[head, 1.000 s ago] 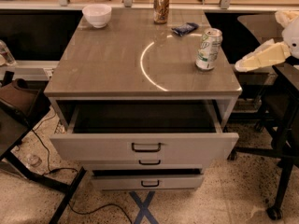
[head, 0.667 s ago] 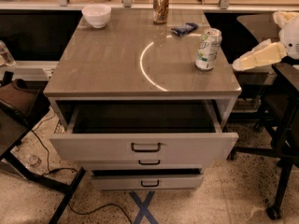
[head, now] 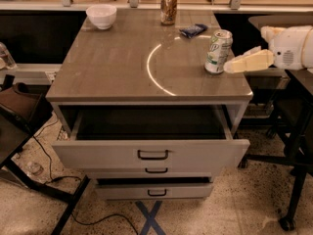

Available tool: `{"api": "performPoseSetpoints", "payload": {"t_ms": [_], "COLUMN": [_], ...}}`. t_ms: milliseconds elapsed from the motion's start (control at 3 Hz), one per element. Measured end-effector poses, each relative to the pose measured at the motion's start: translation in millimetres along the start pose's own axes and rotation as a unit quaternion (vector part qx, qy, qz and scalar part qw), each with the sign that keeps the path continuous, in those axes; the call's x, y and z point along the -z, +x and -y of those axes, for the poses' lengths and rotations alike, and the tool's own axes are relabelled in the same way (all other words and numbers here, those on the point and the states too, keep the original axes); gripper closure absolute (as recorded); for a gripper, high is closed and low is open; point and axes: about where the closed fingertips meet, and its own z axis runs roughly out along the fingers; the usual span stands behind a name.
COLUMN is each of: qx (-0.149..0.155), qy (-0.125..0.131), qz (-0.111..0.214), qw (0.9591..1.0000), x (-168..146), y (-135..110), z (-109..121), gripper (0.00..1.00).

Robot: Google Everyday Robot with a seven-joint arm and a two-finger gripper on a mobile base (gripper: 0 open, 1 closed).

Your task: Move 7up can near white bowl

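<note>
Slim shiny 7up can [head: 217, 51] near smooth grey counter's [head: 112, 67] right edge, cream tool [head: 234, 66] just beside it, whether apart or together cannot be told, round white bowl [head: 101, 15] at back-left corner, open surface between

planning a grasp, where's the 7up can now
In the camera view the 7up can stands at the right edge of the table, blue packet behind it, gripper at its right side.

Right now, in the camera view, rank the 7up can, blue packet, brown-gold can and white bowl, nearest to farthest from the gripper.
The gripper is at far right.
1. 7up can, right beside it.
2. blue packet, back right.
3. brown-gold can, back middle.
4. white bowl, back left corner.
</note>
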Motion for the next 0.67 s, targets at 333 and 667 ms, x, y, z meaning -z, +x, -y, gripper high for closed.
{"api": "performPoseSetpoints", "payload": {"t_ms": [333, 667], "qx": [-0.038, -0.059], "qy": [-0.021, -0.034], "qz": [0.050, 0.098], "qw": [0.9978, 0.9929], "x": [-30.4, -53.0], "y": [2.7, -0.1], "z": [0.9, 4.9], "gripper": [0.00, 0.00]}}
